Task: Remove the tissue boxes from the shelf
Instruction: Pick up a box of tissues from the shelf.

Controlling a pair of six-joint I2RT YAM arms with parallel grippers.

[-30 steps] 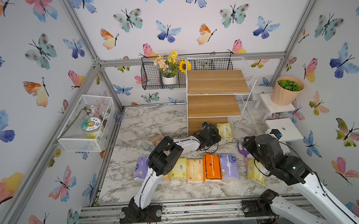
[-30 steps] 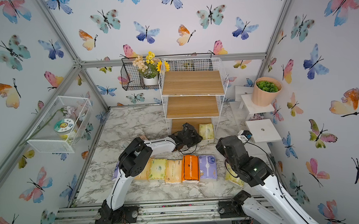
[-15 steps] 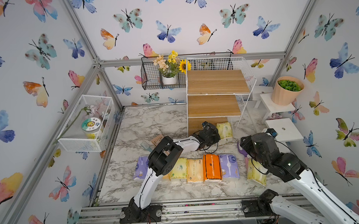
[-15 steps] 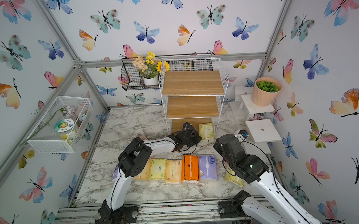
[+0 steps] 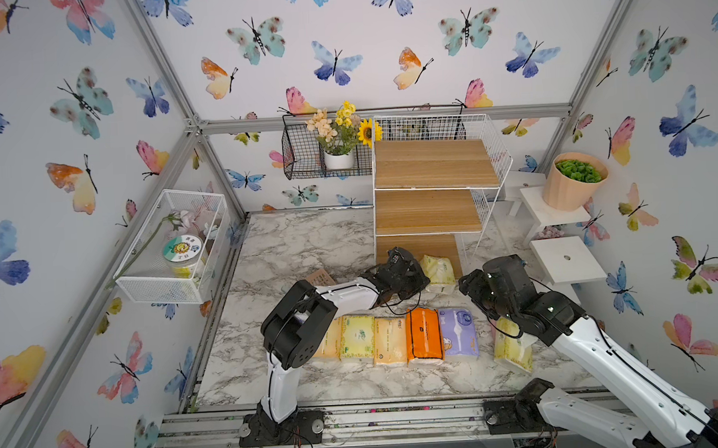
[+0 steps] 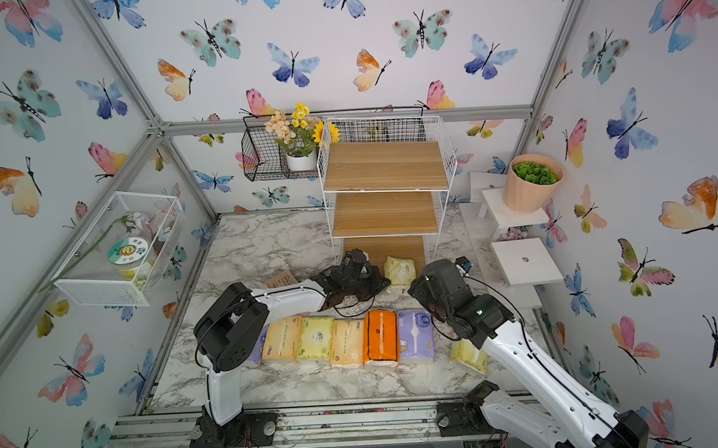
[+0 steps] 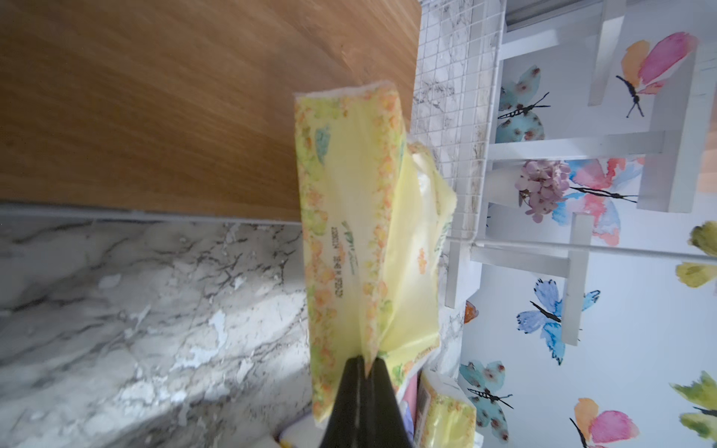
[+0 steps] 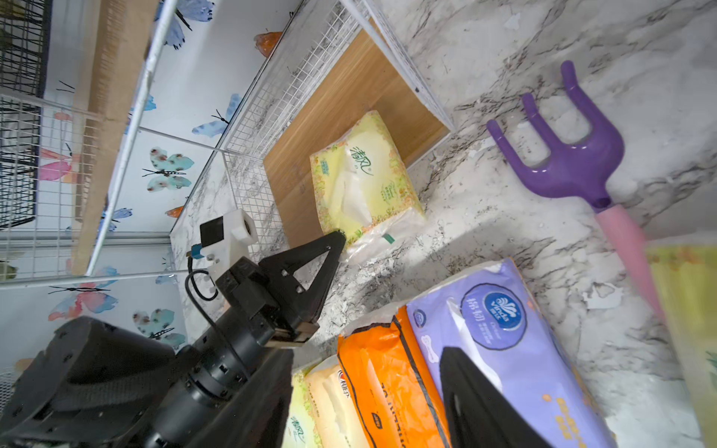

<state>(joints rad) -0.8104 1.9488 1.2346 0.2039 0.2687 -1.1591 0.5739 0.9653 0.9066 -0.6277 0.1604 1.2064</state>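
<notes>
Jaws of left gripper were pressed together, pinching wrapper edge of yellow-green tissue pack. Pack lay at front-right corner of shelf, on btm board, partly over its edge. Right gripper hung just in front of shelf, jaws spread w/ nothing between. Further in front of shelf, other packs lay in a row.
</notes>
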